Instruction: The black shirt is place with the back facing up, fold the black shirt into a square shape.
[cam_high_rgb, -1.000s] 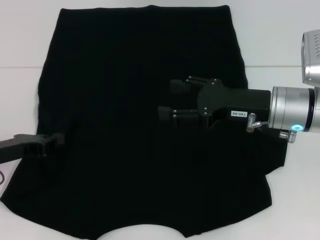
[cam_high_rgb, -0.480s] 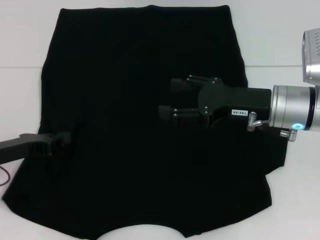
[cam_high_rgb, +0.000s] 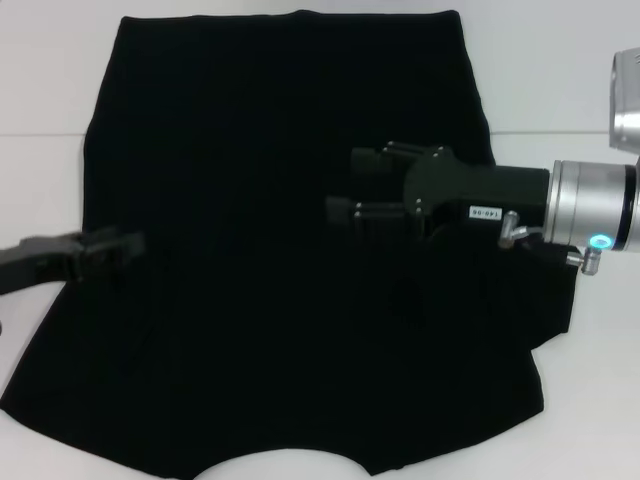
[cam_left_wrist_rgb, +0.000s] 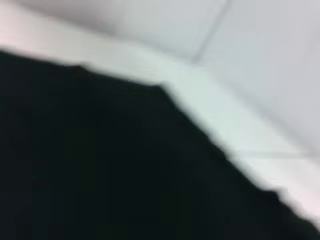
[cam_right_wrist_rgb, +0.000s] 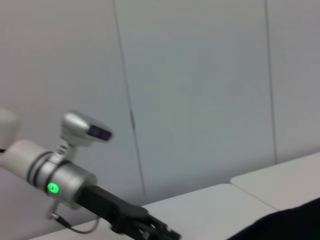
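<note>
The shirt (cam_high_rgb: 280, 250) lies flat on the white table (cam_high_rgb: 570, 90), spread wide, with its long way running from near the robot to far. The right gripper (cam_high_rgb: 345, 190) hovers over the right half of the shirt, pointing across to the left, its two fingers apart with nothing between them. The left gripper (cam_high_rgb: 125, 248) is opening and lifting away above the shirt's left edge, where the side has already been folded in and let go.
</note>
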